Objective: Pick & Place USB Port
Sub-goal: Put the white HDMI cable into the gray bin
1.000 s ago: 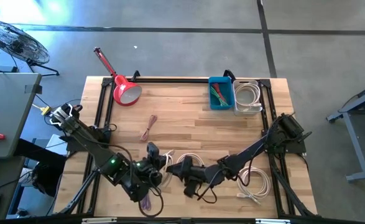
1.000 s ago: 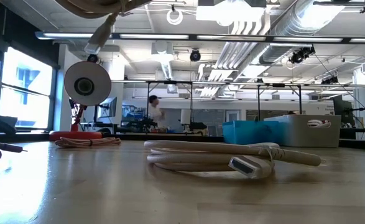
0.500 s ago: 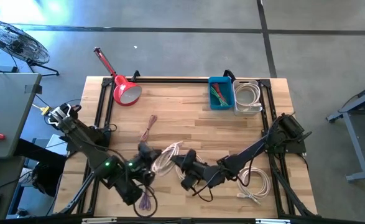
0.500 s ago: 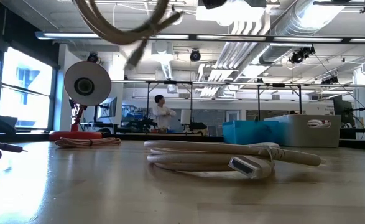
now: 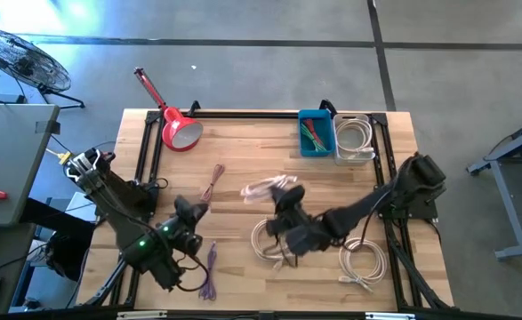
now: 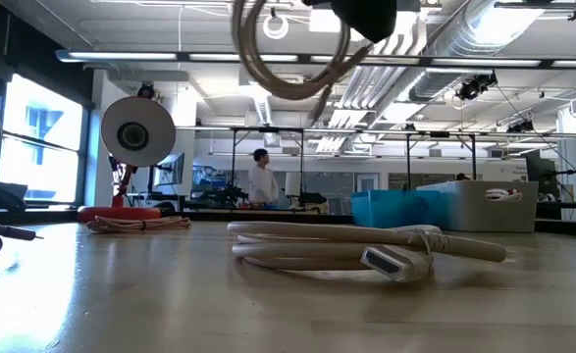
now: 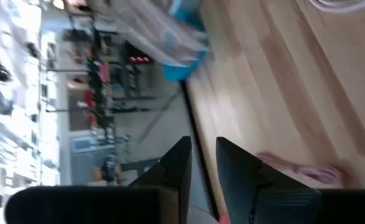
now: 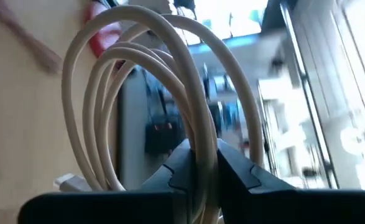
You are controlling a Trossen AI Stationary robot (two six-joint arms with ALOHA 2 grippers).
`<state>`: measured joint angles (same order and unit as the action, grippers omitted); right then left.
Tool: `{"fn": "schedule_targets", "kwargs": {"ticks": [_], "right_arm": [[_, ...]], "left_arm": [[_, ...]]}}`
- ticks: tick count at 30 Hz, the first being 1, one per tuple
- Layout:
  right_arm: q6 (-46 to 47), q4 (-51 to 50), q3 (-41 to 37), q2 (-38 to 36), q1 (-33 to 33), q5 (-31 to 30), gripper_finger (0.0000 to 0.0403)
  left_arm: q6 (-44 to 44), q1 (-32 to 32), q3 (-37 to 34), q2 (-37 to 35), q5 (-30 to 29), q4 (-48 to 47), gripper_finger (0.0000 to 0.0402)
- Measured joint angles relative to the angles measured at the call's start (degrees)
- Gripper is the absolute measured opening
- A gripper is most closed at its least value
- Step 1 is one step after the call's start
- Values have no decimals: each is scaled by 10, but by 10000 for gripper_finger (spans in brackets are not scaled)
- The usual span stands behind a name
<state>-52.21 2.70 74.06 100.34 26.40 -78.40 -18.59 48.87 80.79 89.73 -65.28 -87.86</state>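
Note:
My right gripper (image 5: 285, 203) is shut on a coiled white USB cable (image 5: 262, 188), held above the middle of the table; the coil also shows high up in the low view (image 6: 289, 54) and in the right wrist view (image 8: 138, 93). My left gripper (image 5: 192, 213) is open and empty, left of the coil, above the table; its fingers (image 7: 176, 168) have a narrow gap. A second white coil (image 5: 272, 240) lies flat on the table below the right arm, and a third (image 5: 365, 259) lies near the right front. My right gripper pinches several strands of the coil (image 8: 201, 146) between its two fingers, which lie across the strands. The coil is lifted clear of the table and stands out as open loops beyond the fingertips, with a plug end (image 8: 70, 182) hanging loose.
A blue bin (image 5: 317, 133) and a clear bin holding white cables (image 5: 355, 138) stand at the far right. A red lamp (image 5: 179, 130) sits far left. A pink cable bundle (image 5: 212, 182) and a purple one (image 5: 210, 269) lie on the left half.
My right gripper has carried the coil up and toward the table's far edge and right, away from the left gripper. My left gripper has drawn back toward the table's left edge. The coil stays clear of the table.

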Motion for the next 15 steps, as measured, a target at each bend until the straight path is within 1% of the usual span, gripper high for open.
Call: {"fn": "schedule_targets", "kwargs": {"ticks": [3,5,6,8,12,15], "right_arm": [[57,-60,0,-59,-22,-35,34],[119,-119,0,-108,-41,-51,34],[159,-154,0,-136,-51,-49,34],[265,-227,0,-191,-77,-26,34],[503,-407,0,-302,-149,62,34],[659,-557,1,-356,-209,85,34]], "left_arm": [[-12,-1,0,0,31,-14,69],[-15,-1,0,0,48,-17,69],[-19,-1,0,0,56,-19,69],[-33,-1,0,0,68,-22,69],[-43,-1,0,0,90,-22,69],[-50,-1,0,0,100,-22,69]]}}
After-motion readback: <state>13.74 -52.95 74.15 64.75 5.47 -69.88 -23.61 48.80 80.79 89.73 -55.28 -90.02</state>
